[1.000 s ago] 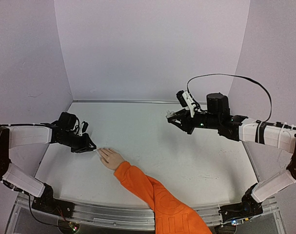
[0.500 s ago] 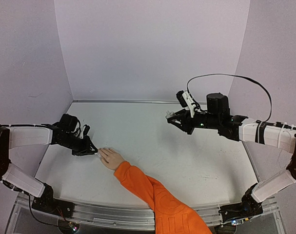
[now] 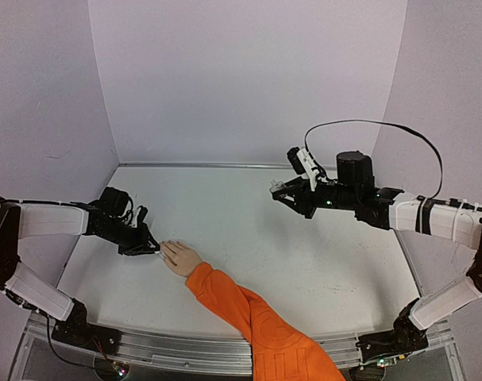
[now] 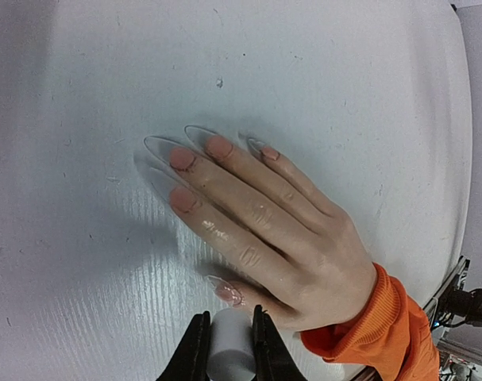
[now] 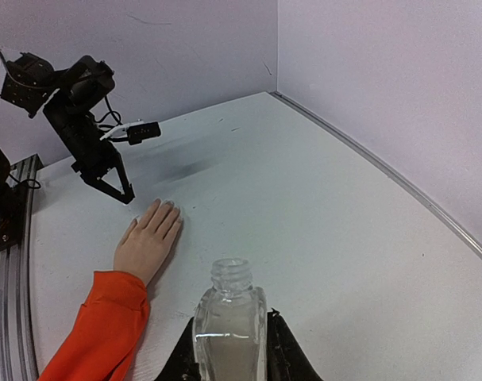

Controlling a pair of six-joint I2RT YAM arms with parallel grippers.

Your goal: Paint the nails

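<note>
Where the hand lies: the pale hand (image 3: 179,258) rests flat, palm down, on the white table (image 3: 320,262), in the near left part, with its fingertips toward the left arm.
Sleeve: the orange sleeve (image 3: 248,313) starts at the wrist and runs to the near edge of the table.
Nails: the nails (image 4: 183,159) are long, clear and pointed, with pink beds. The four fingers are spread a little, and the thumb nail is the one closest to the left wrist camera.
Left gripper: the left gripper (image 4: 229,343) is clamped on a white cylinder (image 4: 229,361), low over the table and just beside the thumb. The cylinder is perhaps the handle of a brush, but no bristles show, and I cannot tell if it touches the nail.
Right gripper: the right gripper (image 5: 229,349) is closed around a clear glass bottle (image 5: 229,313). The bottle is upright, its neck is open, and there is clear liquid inside. It is held above the table, well apart from the hand, on the right side.
</note>
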